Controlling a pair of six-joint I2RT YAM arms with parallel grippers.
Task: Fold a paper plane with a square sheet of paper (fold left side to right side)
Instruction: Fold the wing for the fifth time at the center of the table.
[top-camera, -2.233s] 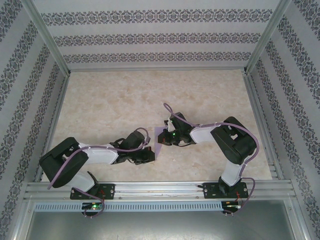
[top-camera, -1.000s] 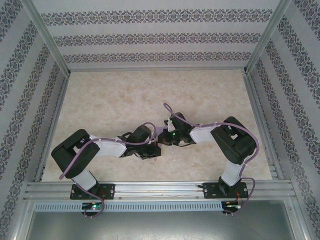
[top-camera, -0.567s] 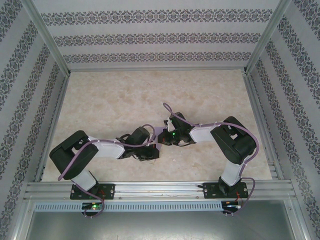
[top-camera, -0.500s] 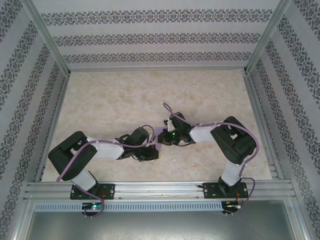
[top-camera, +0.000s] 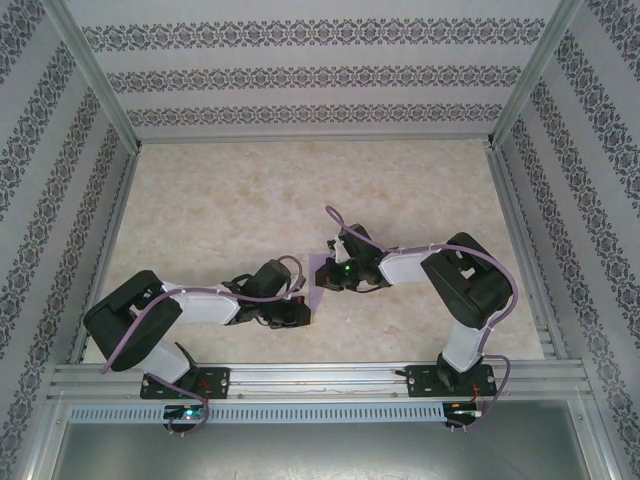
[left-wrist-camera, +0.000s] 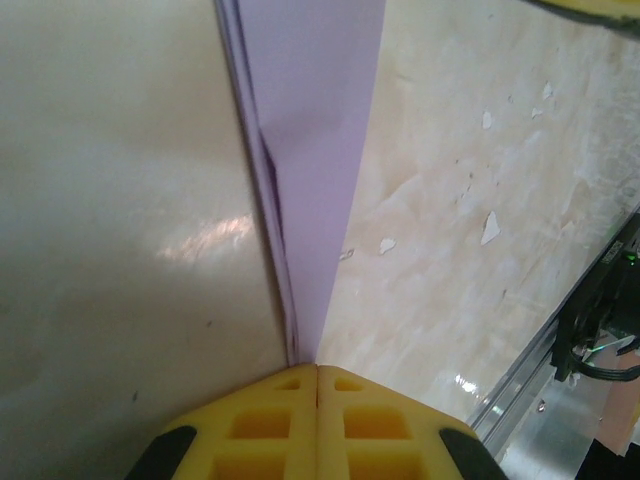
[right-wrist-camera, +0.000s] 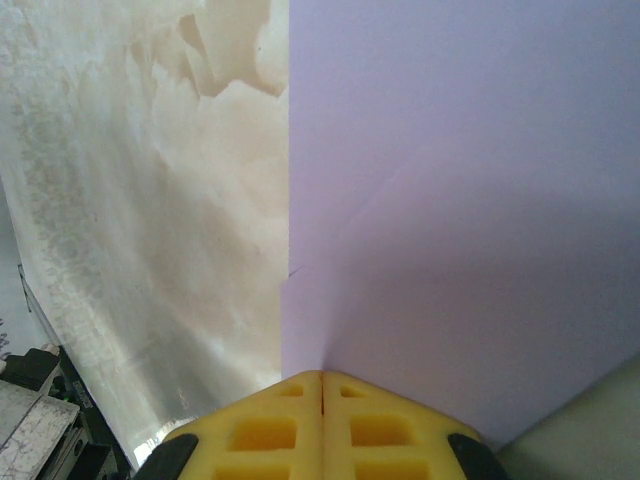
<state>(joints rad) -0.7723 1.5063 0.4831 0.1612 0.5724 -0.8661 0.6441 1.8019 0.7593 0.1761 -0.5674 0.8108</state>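
Lavender paper (left-wrist-camera: 315, 120), plain | left hand (left-wrist-camera: 318, 368) closed | right hand (right-wrist-camera: 322, 375) closed

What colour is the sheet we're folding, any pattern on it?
The sheet is plain light purple, no pattern. It shows best in the right wrist view.

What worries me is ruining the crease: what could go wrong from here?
The shut left end effector and shut right end effector both sit on the thin lavender paper; pulling apart could tear or drag it. Layer edges by the left one look uneven; pressing may set a crooked crease.
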